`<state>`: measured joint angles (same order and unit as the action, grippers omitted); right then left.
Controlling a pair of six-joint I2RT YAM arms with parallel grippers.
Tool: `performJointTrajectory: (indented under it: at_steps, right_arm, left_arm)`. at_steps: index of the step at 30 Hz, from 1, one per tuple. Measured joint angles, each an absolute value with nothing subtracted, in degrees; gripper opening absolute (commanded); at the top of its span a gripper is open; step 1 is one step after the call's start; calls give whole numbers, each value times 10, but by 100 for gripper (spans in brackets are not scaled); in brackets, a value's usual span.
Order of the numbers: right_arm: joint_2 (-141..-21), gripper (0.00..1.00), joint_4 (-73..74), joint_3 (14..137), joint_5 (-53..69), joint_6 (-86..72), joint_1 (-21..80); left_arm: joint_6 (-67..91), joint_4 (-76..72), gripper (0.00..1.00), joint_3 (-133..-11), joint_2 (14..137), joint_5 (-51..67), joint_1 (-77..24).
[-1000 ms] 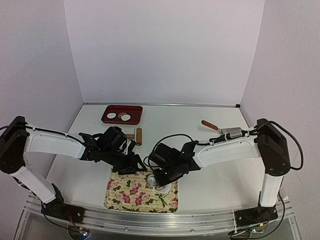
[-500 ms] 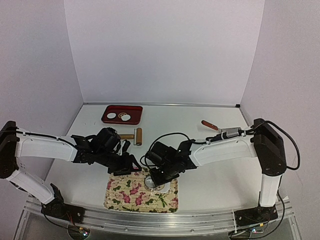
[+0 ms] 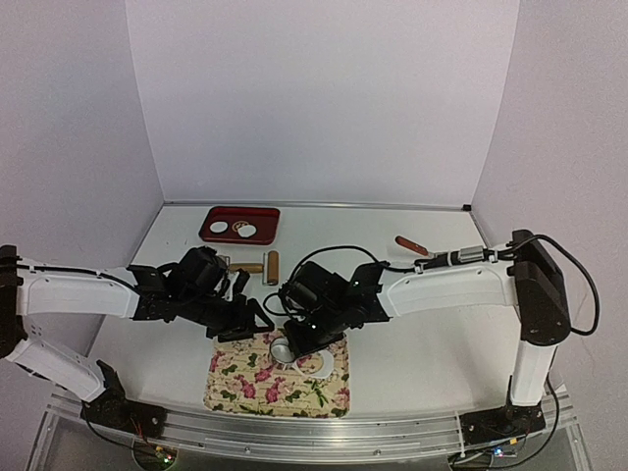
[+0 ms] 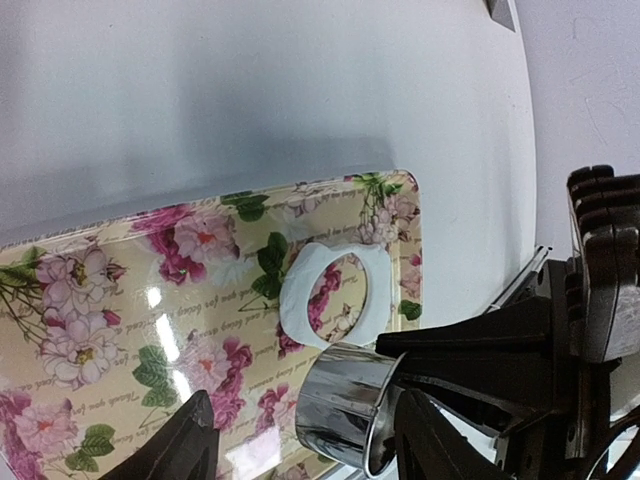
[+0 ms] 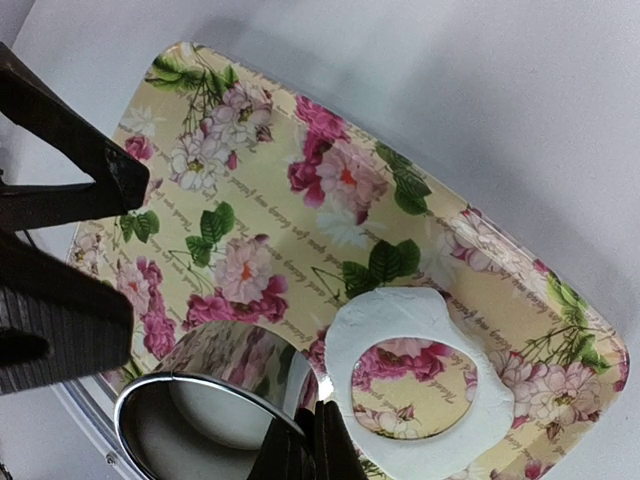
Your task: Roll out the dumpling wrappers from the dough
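Nearest us: floral tray (image 3: 245,388) at the table's front edge. On its right half we note the leftover dough (image 5: 395,312), flat and white with a hole in it. Just left of it, the right gripper (image 5: 300,440) is clenched on the rim of the metal ring cutter (image 5: 215,400), which is tilted. A pale round sits inside; we cannot tell what. The left gripper (image 3: 245,324) is over the tray's far-left corner, jaws spread, released. Beyond it lies the rolling pin (image 3: 273,267). Farthest is the red tray (image 3: 265,218), with two dumpling wrappers (image 3: 218,228) side by side.
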<state>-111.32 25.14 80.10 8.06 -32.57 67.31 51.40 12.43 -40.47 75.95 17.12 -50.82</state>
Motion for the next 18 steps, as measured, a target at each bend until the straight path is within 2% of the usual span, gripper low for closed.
performJointTrajectory:
  at_steps: [6, 18]
  right_arm:
    - [-1134, 0, 251, 829, 80, -319, 678]
    - [-1195, 0, 276, 885, 48, -313, 687]
  left_arm:
    - [504, 142, 67, -395, 730, 198, -505]
    - [501, 223, 68, -374, 725, 198, -505]
